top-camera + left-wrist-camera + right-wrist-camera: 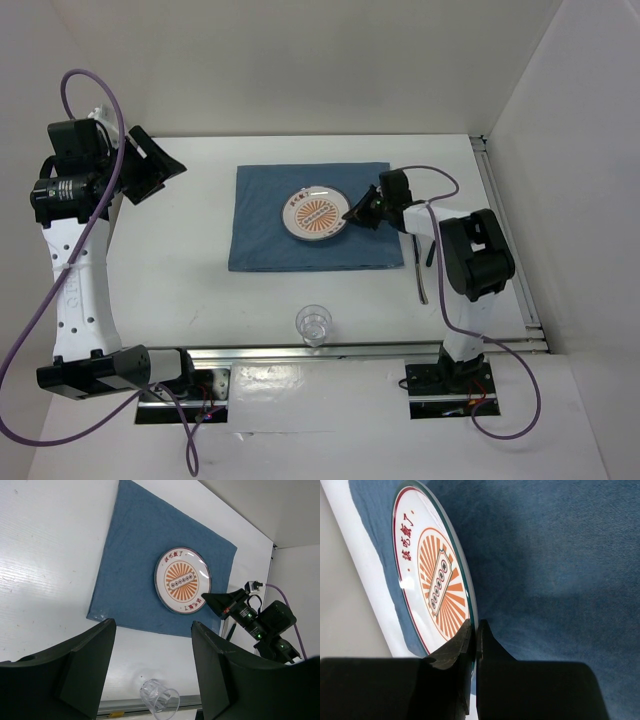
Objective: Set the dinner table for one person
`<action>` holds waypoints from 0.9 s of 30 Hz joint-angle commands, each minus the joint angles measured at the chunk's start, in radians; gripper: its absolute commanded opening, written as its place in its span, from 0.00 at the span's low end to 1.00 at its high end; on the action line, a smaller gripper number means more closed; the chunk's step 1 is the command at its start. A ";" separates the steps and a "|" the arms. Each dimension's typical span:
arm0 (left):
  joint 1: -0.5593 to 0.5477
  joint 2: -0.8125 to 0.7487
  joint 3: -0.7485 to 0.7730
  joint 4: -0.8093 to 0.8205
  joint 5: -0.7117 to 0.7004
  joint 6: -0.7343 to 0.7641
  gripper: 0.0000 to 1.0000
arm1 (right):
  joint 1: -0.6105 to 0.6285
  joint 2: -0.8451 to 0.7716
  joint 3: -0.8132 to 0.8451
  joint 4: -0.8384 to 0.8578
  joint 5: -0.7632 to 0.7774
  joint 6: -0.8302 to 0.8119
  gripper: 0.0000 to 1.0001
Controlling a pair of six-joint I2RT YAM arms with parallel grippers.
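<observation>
Right wrist view: the right gripper (475, 630) clamps the rim of the round white, orange-sunburst plate (432, 580) over the blue cloth placemat (560, 570) at mid white dinner table (170, 260). This thin edge hold may slip, dropping the plate askew. The left gripper (152, 630) hangs open, well apart.

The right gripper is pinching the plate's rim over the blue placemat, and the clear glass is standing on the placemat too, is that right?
No. The right gripper does pinch the plate by its rim over the blue placemat, but the clear glass stands off it, on the dinner table nearer the arm bases, as the top external view shows.
</observation>
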 commanded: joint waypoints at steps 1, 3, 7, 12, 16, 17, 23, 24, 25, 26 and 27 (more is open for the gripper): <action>0.005 -0.002 -0.006 0.033 0.007 0.000 0.75 | -0.003 0.016 0.051 0.069 -0.008 0.018 0.00; 0.005 -0.002 -0.006 0.033 0.007 0.000 0.75 | -0.003 0.016 0.051 0.069 -0.008 0.018 0.00; 0.005 -0.002 -0.006 0.033 0.007 0.000 0.75 | -0.003 0.037 0.063 0.028 0.004 0.018 0.10; 0.005 -0.002 -0.015 0.033 0.007 0.000 0.75 | -0.003 0.016 0.084 -0.028 0.058 0.000 0.75; 0.005 -0.011 -0.036 0.033 0.007 0.000 0.75 | 0.017 -0.022 0.167 -0.130 0.121 -0.075 0.88; 0.005 -0.011 -0.036 0.042 0.007 0.000 0.75 | 0.017 -0.038 0.190 -0.144 0.133 -0.089 0.89; -0.027 -0.002 -0.058 0.042 -0.005 0.020 0.75 | 0.026 -0.151 0.308 -0.296 0.283 -0.203 0.95; -0.036 0.010 -0.058 0.042 -0.016 0.033 0.75 | 0.026 -0.168 0.322 -0.319 0.300 -0.221 0.95; -0.045 0.010 -0.047 0.027 -0.016 0.033 0.75 | 0.026 -0.186 0.331 -0.356 0.314 -0.244 0.95; -0.055 0.024 -0.047 0.027 -0.028 0.043 0.75 | 0.037 -0.229 0.342 -0.379 0.326 -0.290 0.95; -0.065 0.024 -0.047 0.015 -0.028 0.043 0.75 | 0.037 -0.252 0.342 -0.402 0.335 -0.315 0.95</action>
